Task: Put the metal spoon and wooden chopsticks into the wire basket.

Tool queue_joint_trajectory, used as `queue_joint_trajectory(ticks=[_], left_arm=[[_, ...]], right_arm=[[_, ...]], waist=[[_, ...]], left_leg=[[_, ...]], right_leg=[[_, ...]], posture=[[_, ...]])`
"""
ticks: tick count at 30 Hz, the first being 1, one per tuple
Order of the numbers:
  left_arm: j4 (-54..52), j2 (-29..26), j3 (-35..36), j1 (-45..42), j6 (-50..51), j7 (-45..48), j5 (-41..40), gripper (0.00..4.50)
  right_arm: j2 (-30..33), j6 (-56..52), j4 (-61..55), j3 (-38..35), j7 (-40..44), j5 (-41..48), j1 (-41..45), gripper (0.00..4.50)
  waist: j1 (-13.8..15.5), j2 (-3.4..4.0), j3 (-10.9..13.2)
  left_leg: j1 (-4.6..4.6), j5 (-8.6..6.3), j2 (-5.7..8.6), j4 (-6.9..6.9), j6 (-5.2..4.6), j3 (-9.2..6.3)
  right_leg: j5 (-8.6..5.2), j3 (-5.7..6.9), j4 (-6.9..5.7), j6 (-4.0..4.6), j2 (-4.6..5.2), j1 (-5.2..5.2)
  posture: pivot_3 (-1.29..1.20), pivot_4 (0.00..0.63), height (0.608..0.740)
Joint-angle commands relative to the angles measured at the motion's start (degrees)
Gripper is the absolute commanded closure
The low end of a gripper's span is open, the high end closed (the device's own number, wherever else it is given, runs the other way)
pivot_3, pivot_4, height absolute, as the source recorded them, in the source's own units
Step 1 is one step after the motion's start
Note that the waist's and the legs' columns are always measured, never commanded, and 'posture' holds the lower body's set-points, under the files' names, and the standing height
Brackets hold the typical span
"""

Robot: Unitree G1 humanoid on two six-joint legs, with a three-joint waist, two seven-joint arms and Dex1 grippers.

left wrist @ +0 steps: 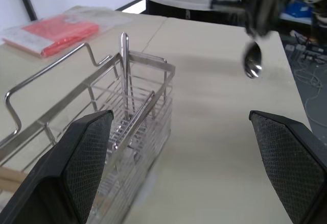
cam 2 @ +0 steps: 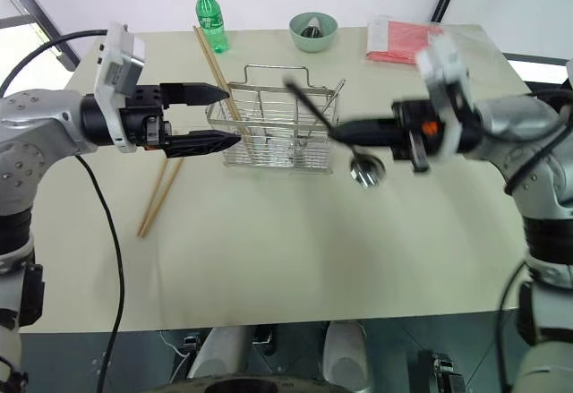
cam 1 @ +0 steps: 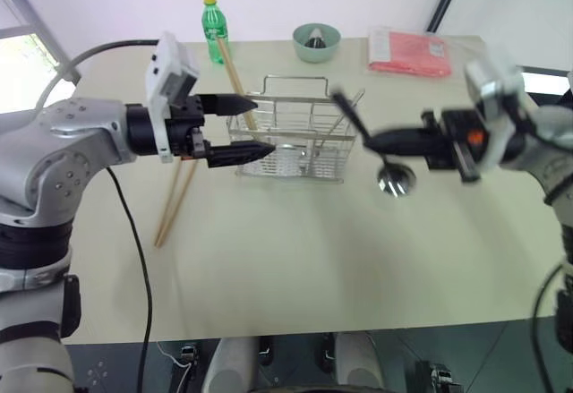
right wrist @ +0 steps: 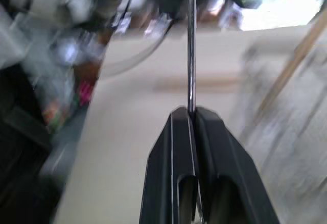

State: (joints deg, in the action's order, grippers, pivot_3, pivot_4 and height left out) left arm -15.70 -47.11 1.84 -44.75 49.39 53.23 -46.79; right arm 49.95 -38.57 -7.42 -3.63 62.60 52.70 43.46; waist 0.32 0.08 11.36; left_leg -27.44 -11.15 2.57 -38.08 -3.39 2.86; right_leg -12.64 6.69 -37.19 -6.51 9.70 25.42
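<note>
Right tool [cam 2: 345, 129] clamped the metal spoon [cam 2: 365, 170] at frame centre; left tool [cam 2: 219, 115] stood apart by the wire basket [cam 2: 277, 138]; no writing was readable.

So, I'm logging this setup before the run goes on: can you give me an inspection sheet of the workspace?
Surface: pale table, bare toward the near edge.
Job's things: wire basket upright mid-table; metal spoon in the air beside it, bowl end down; wooden chopsticks on the table, left of the basket.
Clutter: green bottle, pale-green bowl, red packet along the far edge.
Grippers: left gripper open, empty, by the basket; right gripper shut on the spoon's handle.
Cables: black cable hanging from the left arm.
Surroundings: white wall behind; floor below the near edge.
</note>
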Motion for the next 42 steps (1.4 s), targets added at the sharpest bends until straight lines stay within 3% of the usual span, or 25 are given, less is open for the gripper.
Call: queue_joint_trajectory(ticks=[1,10,17,20,27,31,37,42], left_arm=[[0.38,0.52,0.45,-1.54,-1.47,0.97,1.06,0.00],[0.54,2.48,1.60,-2.44,-1.08,-0.35,1.66,0.00],[-0.33,2.27,3.20,-2.25,-0.11,-2.29,0.75,0.00],[-0.45,1.93,3.96,-2.13,0.26,-2.87,0.57,0.00],[0.60,2.20,5.55,-2.41,0.42,-5.58,1.05,0.00],[2.72,4.00,8.14,-3.81,1.38,-11.32,1.15,0.00],[9.33,8.02,14.92,-8.35,8.19,-30.60,3.41,0.00],[17.29,9.67,18.18,-10.98,20.64,-49.51,11.69,0.00]], right_arm=[[-5.57,-0.47,1.20,-1.84,-9.93,-2.15,4.30,4.45],[-19.42,12.80,14.70,0.99,-18.50,-18.30,9.74,4.45],[-23.30,20.03,23.93,1.03,-16.71,-24.15,10.80,4.45],[-23.93,17.86,23.84,0.56,-16.18,-23.60,9.94,3.58],[-23.79,15.89,20.46,-2.27,-18.50,-22.78,9.10,0.12],[-22.99,12.59,19.03,-5.93,-19.78,-19.96,10.98,0.12],[-18.77,2.26,15.77,-14.24,-19.31,-8.75,15.92,0.12],[-9.27,-14.84,1.96,-17.42,-8.28,9.31,8.56,0.12]], waist=[[0.35,0.00,0.00],[0.38,-0.03,0.02],[0.29,-0.03,0.02],[0.14,-0.03,0.02],[0.23,-0.03,0.02],[0.33,-0.03,0.02],[0.37,-0.03,0.03],[0.42,-0.06,0.02]], left_leg=[[-0.01,0.00,0.00,0.01,0.00,0.01],[-0.10,0.19,0.08,-0.08,0.27,0.10],[-0.06,0.27,0.04,-0.07,0.18,0.08],[-0.06,0.27,0.04,-0.07,0.17,0.08],[-0.05,0.23,0.04,-0.07,0.25,0.07],[-0.04,0.22,0.04,-0.07,0.26,0.05],[-0.04,0.26,0.05,-0.07,0.19,0.01],[-0.02,0.05,0.04,-0.07,-0.20,-0.08]], right_leg=[[0.05,0.01,0.01,-0.08,0.00,0.01],[0.11,0.14,-0.01,-0.18,-0.15,-0.02],[0.11,0.13,-0.14,-0.19,-0.25,0.00],[0.11,0.11,-0.15,-0.19,-0.25,0.00],[0.10,0.10,-0.16,-0.19,-0.26,0.00],[0.10,0.09,-0.18,-0.18,-0.27,0.01],[0.11,0.09,-0.20,-0.19,-0.27,0.00],[0.09,0.15,-0.27,-0.21,-0.27,-0.07]], posture=[[0.00,0.150,0.671],[0.00,0.150,0.671],[0.00,0.150,0.671],[0.00,0.150,0.671],[0.00,0.150,0.671],[0.00,0.150,0.671],[0.00,0.150,0.671],[0.00,0.150,0.671]])
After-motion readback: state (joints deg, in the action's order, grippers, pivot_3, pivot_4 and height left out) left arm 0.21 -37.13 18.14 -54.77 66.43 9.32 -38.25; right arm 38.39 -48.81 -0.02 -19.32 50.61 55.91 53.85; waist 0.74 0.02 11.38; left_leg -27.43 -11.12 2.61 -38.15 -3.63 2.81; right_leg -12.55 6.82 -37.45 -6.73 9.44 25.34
